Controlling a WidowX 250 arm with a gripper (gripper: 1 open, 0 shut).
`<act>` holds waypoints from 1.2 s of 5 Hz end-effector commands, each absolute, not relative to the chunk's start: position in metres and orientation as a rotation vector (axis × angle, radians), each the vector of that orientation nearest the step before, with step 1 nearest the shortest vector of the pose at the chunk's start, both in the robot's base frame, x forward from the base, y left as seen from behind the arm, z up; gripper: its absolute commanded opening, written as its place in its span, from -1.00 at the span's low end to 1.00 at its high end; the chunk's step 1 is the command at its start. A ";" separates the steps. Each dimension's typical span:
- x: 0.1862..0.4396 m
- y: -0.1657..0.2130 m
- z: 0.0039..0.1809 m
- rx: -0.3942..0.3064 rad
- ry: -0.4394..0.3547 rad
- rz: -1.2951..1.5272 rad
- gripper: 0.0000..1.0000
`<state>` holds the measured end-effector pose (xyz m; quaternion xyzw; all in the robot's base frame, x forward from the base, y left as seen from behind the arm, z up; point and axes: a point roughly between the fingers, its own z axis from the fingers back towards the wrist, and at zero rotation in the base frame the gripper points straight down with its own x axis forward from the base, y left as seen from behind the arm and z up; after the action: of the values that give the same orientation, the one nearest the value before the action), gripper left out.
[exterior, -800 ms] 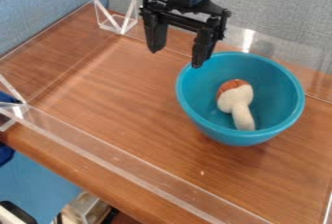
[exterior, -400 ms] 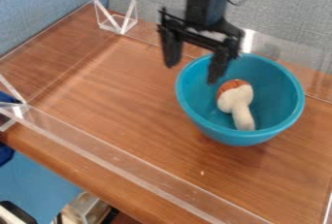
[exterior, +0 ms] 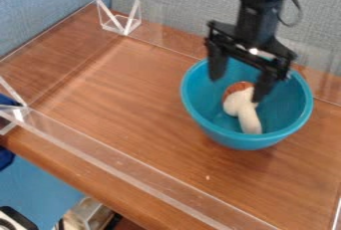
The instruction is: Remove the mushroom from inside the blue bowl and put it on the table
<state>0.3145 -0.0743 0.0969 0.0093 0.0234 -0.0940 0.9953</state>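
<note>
Camera view: the gripper is hanging over the blue bowl, jaws wide apart, straddling the mushroom cap; its stem is pointing toward the bowl's near rim.

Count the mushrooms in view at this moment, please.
1. The mushroom lies inside the blue bowl, stem toward the camera, directly under the open gripper. None shows on the table; the bowl's near wall hides a little of its floor.

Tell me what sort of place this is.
Likely a robot test bench: a wooden table fenced by clear acrylic walls, a robot gripper over a blue bowl holding a toy mushroom.
</note>
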 end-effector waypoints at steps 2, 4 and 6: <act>0.327 -0.079 0.096 0.042 -0.038 -0.292 1.00; 0.317 -0.069 0.086 0.022 -0.068 -0.301 1.00; 0.315 -0.067 0.088 0.026 -0.130 -0.290 1.00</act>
<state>0.3107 -0.0679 0.0657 0.0157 -0.0285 -0.1478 0.9885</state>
